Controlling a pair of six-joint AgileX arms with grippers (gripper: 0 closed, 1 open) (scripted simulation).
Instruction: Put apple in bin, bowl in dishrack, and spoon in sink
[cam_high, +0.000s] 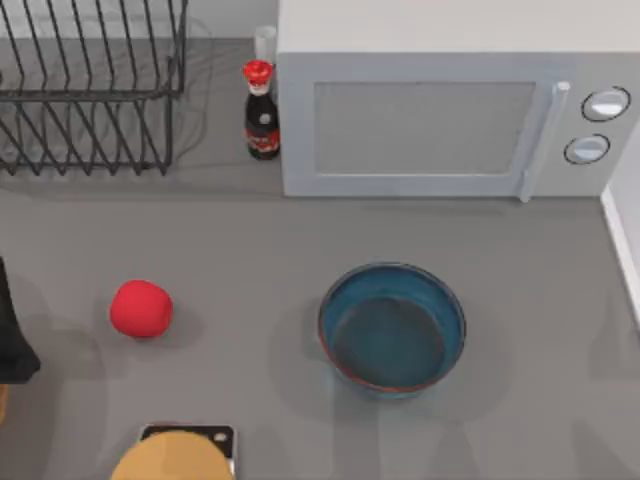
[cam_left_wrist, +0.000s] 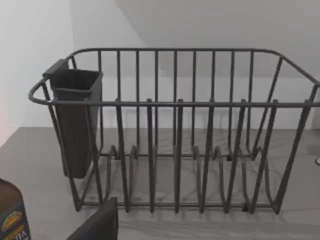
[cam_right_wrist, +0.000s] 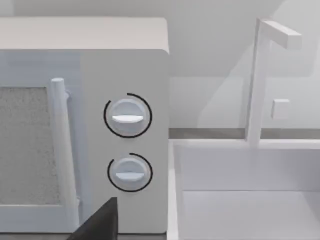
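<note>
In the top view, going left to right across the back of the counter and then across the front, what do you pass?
Back: dishrack → red-capped sauce bottle → microwave. Front: apple → bowl.

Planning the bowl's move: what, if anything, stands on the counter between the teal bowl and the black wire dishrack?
Nothing visible. The wide teal-blue bowl and the black wire dishrack have bare grey counter between them. The red-capped dark sauce bottle stands just right of the rack, beside the path.
</note>
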